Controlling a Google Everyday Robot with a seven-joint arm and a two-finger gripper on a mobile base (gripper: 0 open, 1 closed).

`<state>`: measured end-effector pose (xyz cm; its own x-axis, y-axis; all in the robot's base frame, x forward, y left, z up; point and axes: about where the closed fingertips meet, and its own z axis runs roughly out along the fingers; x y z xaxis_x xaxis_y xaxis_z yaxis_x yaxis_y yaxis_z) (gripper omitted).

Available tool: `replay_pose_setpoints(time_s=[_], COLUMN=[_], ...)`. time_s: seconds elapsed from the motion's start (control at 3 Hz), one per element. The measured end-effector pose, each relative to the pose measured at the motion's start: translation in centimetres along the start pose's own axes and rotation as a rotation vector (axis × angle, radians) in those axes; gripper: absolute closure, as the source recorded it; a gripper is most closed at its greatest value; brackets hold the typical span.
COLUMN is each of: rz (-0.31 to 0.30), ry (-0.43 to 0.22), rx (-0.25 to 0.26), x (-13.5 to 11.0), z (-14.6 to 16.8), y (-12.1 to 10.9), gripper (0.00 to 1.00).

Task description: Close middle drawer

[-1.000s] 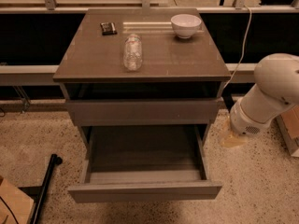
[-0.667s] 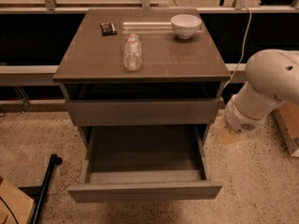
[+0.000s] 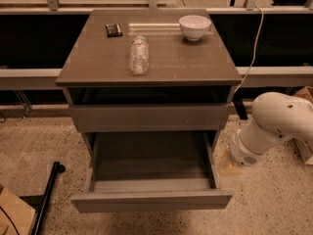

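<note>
The scene is lit dimly, from above, and a yellow cast is recorded throughout. A soft sheen is noted on the cabinet top (image 3: 98, 62), with highlights on the white bowl (image 3: 194, 26) and the plastic bottle (image 3: 139, 55). The recess under the top and the inside of the middle drawer (image 3: 151, 200) are held in shadow. The white arm (image 3: 279, 124) is brightly lit. The gripper (image 3: 228, 164), low beside the drawer's right side, is seen in shade.

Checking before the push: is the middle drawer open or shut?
Open: the middle drawer is pulled far out, its inside showing empty. The gripper is beside its right side.
</note>
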<state>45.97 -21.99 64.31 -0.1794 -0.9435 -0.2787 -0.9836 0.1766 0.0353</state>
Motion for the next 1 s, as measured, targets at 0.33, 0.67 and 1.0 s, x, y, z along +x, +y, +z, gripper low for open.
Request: replay_pose_setpoints(time_s=[0.33,0.67,1.0], rz=[0.003,-0.016,-0.008], ry=[-0.003,0.055,0.017], rx=[-0.009,0.004,0.020], x=[0.1,0.1,1.2], z=[0.5,0.3,1.6], y=[0.0,0.0,-0.8], gripper=[1.00,1.00,1.00])
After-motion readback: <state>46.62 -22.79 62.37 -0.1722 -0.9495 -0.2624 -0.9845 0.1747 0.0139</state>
